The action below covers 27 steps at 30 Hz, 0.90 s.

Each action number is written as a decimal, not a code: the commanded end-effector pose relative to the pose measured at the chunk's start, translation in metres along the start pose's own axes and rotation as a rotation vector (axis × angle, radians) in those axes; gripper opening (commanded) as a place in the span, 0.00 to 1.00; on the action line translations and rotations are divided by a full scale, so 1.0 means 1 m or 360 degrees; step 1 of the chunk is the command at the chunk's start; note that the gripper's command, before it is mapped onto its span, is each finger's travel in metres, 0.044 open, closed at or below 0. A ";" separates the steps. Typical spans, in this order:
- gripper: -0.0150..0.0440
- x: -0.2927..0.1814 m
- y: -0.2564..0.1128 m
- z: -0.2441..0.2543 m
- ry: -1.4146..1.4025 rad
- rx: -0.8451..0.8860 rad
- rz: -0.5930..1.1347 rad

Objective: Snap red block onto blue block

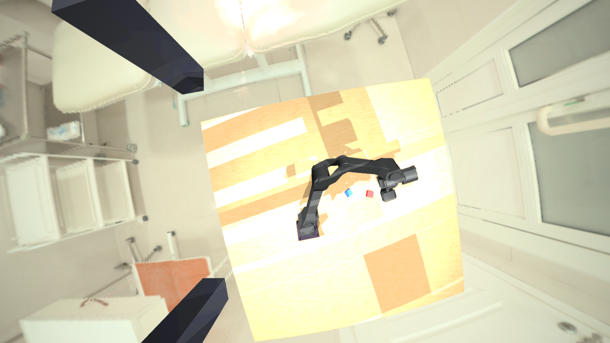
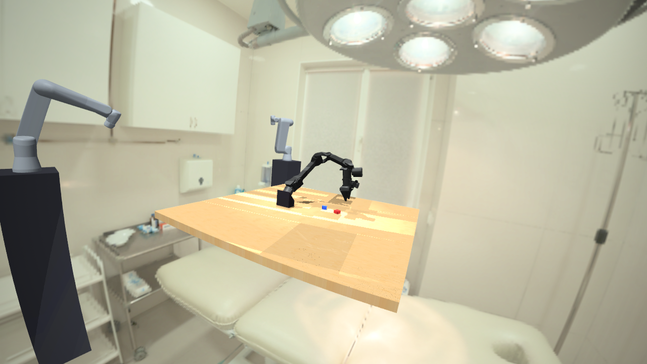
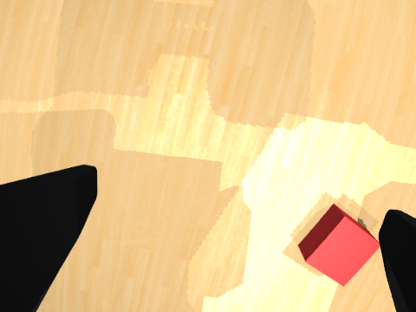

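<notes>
The red block (image 1: 370,193) (image 2: 336,211) (image 3: 342,249) rests on the wooden table (image 1: 277,298) (image 2: 217,226). The blue block (image 1: 348,192) (image 2: 324,207) lies a short gap away on the table, nearer the arm's base; it is out of the wrist view. My gripper (image 2: 346,199) (image 3: 245,204) is open and empty. It points down above the table, beyond the red block as seen in the exterior view. In the wrist view the red block appears at lower right, beside the right finger and turned at an angle to the fingers. The fingertips are hidden in the top view.
The arm's base (image 1: 307,231) (image 2: 284,199) stands on the table. One grey arm (image 2: 67,95) on a dark pedestal (image 2: 40,253) stands at the left of the exterior view, and another grey arm (image 2: 282,135) stands behind the table. A large lamp (image 2: 384,54) hangs overhead.
</notes>
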State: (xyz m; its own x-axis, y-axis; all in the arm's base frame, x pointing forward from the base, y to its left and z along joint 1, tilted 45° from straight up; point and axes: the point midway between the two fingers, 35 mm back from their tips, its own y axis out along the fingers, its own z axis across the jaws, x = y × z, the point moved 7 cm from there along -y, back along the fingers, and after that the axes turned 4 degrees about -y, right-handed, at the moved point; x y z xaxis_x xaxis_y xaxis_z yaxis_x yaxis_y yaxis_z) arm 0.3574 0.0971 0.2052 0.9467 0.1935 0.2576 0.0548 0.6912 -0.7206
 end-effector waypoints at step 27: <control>1.00 -0.042 0.044 -0.068 0.0792 0.0039 0.0239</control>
State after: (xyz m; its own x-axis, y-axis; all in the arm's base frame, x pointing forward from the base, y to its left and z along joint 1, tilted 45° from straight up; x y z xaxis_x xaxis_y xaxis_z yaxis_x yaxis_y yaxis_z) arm 0.3439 0.0640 0.1279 0.9822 -0.0543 -0.1797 -0.0920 0.6952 -0.7129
